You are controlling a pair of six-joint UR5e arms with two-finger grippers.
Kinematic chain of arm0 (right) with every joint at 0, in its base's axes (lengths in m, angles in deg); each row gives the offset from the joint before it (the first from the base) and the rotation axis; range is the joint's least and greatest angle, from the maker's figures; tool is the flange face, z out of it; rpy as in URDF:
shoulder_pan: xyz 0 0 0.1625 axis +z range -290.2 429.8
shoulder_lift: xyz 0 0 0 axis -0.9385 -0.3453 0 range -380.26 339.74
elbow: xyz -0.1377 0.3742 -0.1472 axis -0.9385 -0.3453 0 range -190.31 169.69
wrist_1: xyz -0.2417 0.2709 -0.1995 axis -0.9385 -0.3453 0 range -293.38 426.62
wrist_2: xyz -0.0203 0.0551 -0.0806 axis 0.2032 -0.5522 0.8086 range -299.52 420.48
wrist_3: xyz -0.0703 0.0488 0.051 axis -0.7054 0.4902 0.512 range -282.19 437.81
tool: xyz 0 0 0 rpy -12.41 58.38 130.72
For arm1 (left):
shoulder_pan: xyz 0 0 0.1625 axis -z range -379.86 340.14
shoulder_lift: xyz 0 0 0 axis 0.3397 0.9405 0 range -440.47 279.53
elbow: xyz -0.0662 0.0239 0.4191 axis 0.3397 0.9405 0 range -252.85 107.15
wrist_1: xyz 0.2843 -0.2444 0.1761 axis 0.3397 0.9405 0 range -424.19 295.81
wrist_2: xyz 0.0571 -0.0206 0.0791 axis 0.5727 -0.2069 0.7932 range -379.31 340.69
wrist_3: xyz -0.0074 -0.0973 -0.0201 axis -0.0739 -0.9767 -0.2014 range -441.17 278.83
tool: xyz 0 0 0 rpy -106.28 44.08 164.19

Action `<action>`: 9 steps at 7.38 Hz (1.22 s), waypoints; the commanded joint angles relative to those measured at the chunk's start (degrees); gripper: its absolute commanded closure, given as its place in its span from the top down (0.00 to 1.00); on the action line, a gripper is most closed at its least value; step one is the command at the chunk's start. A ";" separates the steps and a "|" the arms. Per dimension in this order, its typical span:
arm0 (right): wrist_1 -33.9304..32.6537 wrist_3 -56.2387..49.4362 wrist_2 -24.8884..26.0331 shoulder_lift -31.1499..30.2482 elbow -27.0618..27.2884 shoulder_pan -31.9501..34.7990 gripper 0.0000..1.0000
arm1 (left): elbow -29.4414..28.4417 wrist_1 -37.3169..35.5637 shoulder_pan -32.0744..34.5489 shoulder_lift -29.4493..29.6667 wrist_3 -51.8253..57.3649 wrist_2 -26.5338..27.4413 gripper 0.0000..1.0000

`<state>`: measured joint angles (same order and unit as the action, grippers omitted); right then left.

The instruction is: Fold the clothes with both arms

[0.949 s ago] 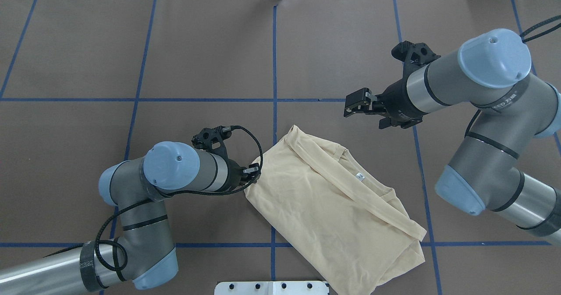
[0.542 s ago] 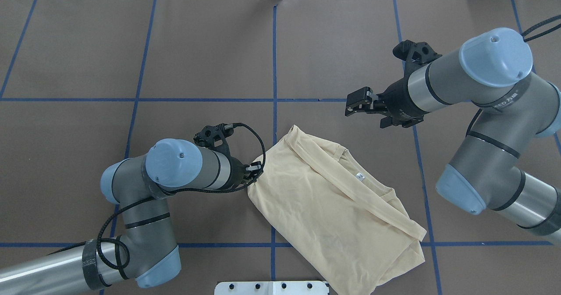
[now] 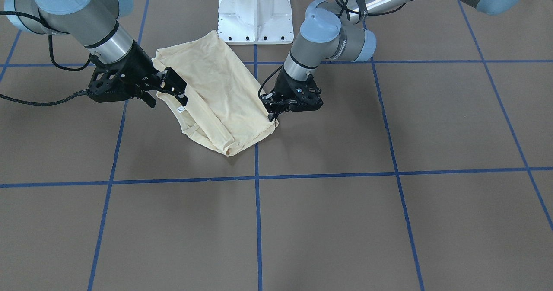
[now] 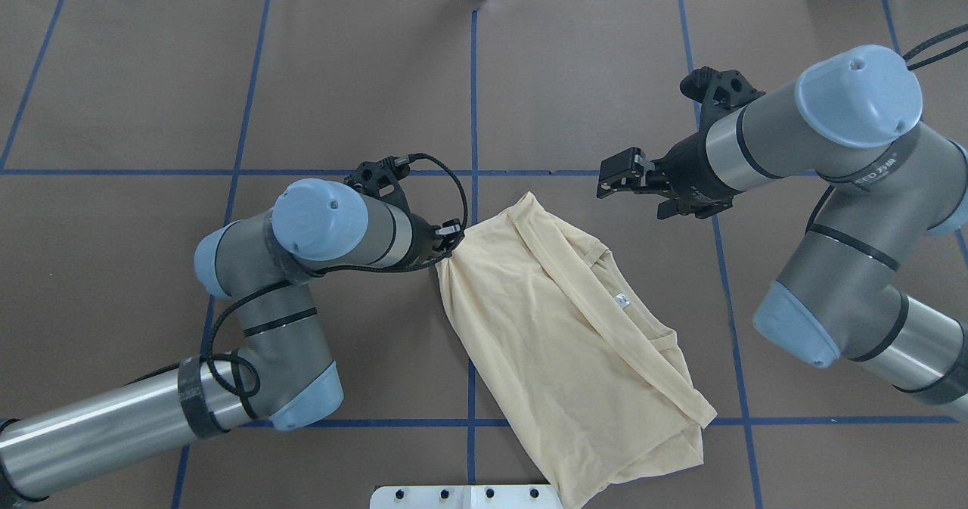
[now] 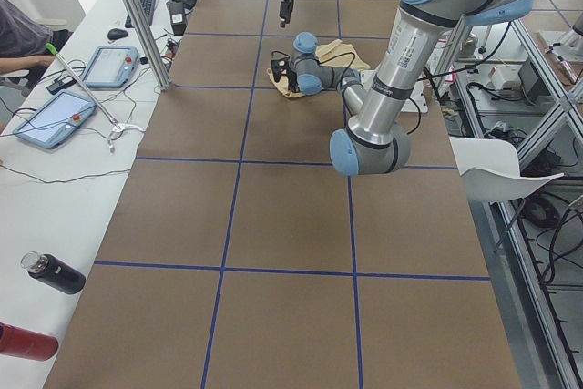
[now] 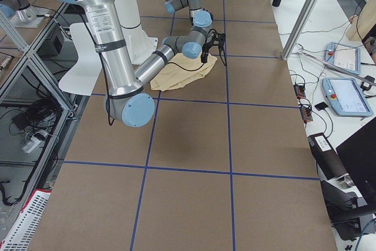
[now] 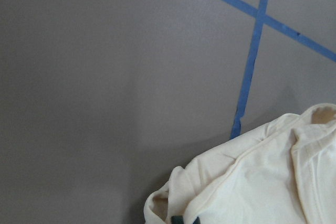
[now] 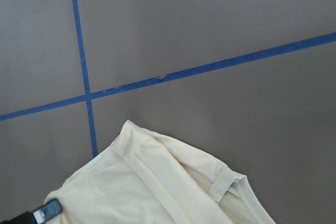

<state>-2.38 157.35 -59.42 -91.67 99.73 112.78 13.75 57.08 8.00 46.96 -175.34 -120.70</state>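
Observation:
The clothes are one pale cream shirt, folded and lying slantwise near the robot's base; it also shows as the shirt. A small white neck label faces up. My left gripper is shut on the shirt's left corner, low at the table; the wrist view shows its tips pinching the cloth. My right gripper hovers open above the table, just beyond the shirt's far right edge, holding nothing. One of its fingertips shows over the shirt.
The white pedestal base stands at the near edge, touching the shirt's hem. Blue tape lines grid the brown table. Beside the table lie tablets and a black bottle, with a person's sleeve nearby.
My left gripper has moved toward the far side of the table and slightly right, dragging the shirt's corner with it; the shirt has swung and shifted. The right arm has barely moved.

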 commanded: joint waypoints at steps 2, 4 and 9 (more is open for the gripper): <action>0.00 0.00 -0.07 0.04 -0.09 0.43 1.00 | -10.46 3.59 4.64 5.54 0.75 0.05 0.00; 0.00 0.00 -0.07 0.04 -0.26 0.52 1.00 | -14.87 5.37 7.10 7.31 3.64 0.14 0.00; 0.00 0.09 -0.07 -0.49 -0.18 0.70 1.00 | -27.78 18.64 9.14 13.36 4.53 6.56 0.00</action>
<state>-2.38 157.44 -59.55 -91.94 99.48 113.47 -10.27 73.38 17.05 58.17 -170.83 -115.61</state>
